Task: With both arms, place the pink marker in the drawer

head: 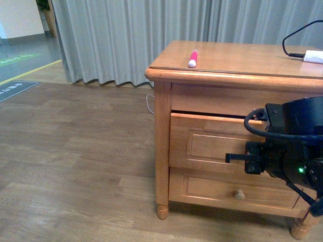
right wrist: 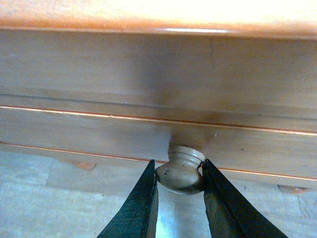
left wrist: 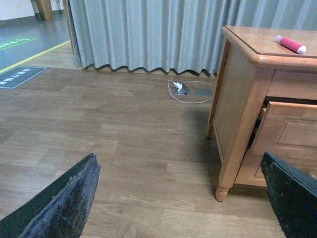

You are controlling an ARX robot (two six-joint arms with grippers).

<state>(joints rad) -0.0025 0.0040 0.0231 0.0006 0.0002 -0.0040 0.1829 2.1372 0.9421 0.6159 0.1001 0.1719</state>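
The pink marker [head: 193,58] lies on top of the wooden cabinet [head: 163,151], near its front left corner; it also shows in the left wrist view [left wrist: 290,44]. The upper drawer [head: 207,143] stands pulled out a little, with a dark gap above it, and shows in the left wrist view [left wrist: 290,134]. My right gripper [right wrist: 180,171] is shut on the drawer's round wooden knob [right wrist: 181,171]; its black arm [head: 290,148] hides the knob in the front view. My left gripper [left wrist: 181,198] is open and empty, held up high, back from the cabinet.
A lower drawer with its own knob [head: 238,194] sits beneath. A white adapter [head: 313,56] with a black cable lies at the cabinet's back right. A floor socket with a white cable [left wrist: 184,89] lies by the grey curtain [head: 131,35]. Wooden floor [head: 75,166] spreads to the left.
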